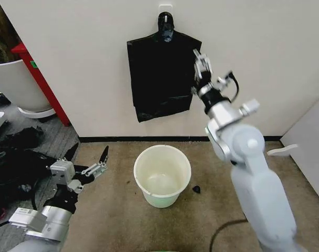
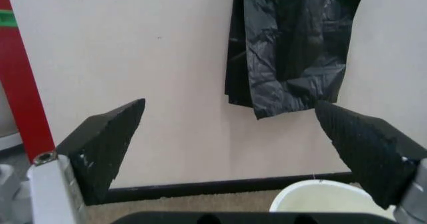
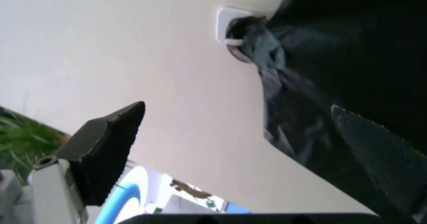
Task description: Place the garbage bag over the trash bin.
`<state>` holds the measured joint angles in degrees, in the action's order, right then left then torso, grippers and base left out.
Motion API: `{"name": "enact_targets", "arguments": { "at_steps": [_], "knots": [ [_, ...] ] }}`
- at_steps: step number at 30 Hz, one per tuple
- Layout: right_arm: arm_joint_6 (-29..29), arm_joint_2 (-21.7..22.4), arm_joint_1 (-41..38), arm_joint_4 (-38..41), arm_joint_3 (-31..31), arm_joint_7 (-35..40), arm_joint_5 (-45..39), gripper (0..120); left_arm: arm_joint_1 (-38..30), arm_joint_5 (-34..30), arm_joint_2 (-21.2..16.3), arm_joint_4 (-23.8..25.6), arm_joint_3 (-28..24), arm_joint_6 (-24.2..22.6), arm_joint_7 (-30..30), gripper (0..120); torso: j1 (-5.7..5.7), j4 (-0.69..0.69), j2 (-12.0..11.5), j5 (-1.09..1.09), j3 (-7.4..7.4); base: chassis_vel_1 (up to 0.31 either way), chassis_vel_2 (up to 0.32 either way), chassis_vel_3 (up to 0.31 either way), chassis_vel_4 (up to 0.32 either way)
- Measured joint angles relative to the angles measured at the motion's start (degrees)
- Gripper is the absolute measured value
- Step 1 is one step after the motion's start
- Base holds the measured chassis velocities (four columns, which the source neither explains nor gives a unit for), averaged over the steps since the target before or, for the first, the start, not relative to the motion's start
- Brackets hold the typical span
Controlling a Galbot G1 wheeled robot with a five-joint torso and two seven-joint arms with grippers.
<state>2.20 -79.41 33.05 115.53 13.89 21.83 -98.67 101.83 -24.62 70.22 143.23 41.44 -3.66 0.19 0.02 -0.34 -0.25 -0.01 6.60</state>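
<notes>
Garbage bag [image 1: 162, 79] hanging from wall hook [image 1: 165, 18], above trash bin [image 1: 162, 176] on carpet

Right gripper [image 1: 202, 62] raised at the bag's edge, jaws released, nothing held. Left gripper [image 1: 87, 154] low beside the bin, jaws released

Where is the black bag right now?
The garbage bag hangs from a wall hook above the trash bin, beside the raised right gripper.

black garbage bag [image 1: 162, 79] hangs flat on the wall from a hook, wrinkled; cream-white trash bin [image 1: 162, 176] stands upright on the carpet below it, unlined
</notes>
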Motion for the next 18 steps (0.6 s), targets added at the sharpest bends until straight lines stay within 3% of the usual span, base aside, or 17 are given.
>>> {"name": "enact_targets", "arguments": {
  "at_steps": [8,18],
  "knots": [
    [-0.05,-4.76,-7.21,-10.62,-2.14,-0.43,5.55,100,0.09,0.09,0.10,0.00,0.08,0.17,0.15,100,0.00,0.01,0.00,0.01,0.00,0.000,0.000,0.000,0.000],
    [0.45,-6.68,-12.47,-18.07,-2.72,-3.12,9.98,100,-0.07,-0.02,0.25,0.00,0.03,0.25,0.28,100,0.00,0.00,0.00,0.01,0.00,0.000,0.000,0.000,0.000]
  ]
}}
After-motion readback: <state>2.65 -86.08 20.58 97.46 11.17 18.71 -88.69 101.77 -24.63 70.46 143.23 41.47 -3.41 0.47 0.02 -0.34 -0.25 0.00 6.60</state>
